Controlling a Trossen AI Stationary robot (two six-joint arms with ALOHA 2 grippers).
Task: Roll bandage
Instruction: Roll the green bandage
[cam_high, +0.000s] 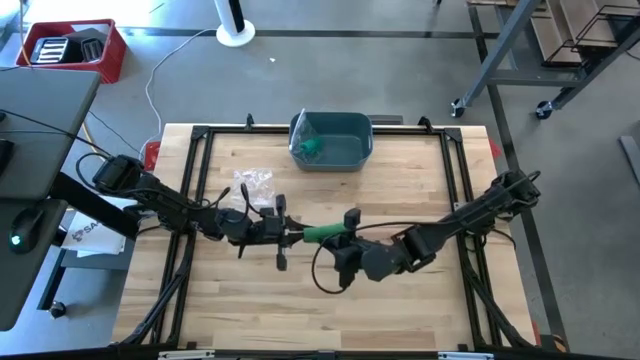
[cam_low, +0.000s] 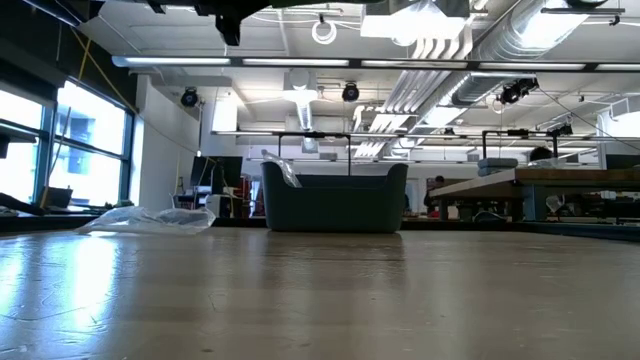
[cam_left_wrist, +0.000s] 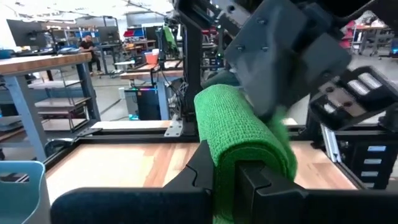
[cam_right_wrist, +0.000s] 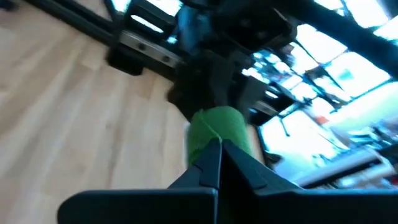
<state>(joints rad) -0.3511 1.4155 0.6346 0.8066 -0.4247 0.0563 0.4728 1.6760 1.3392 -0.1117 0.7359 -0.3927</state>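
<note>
holding the green bandage (cam_high: 322, 234) between both grippers, raised off the table (cam_high: 400, 310), in front of the bin (cam_high: 340, 152). left gripper (cam_high: 288, 236) clamped on one end, right gripper (cam_high: 349, 240) pinched on the other. best to keep tension even and ends aligned while turning. loose tail hidden; a second green thing sits in the bin, can't identify it.

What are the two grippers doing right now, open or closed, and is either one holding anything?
Left gripper: closed on one end of the green bandage.
Right gripper: closed on the bandage's other end.
</note>
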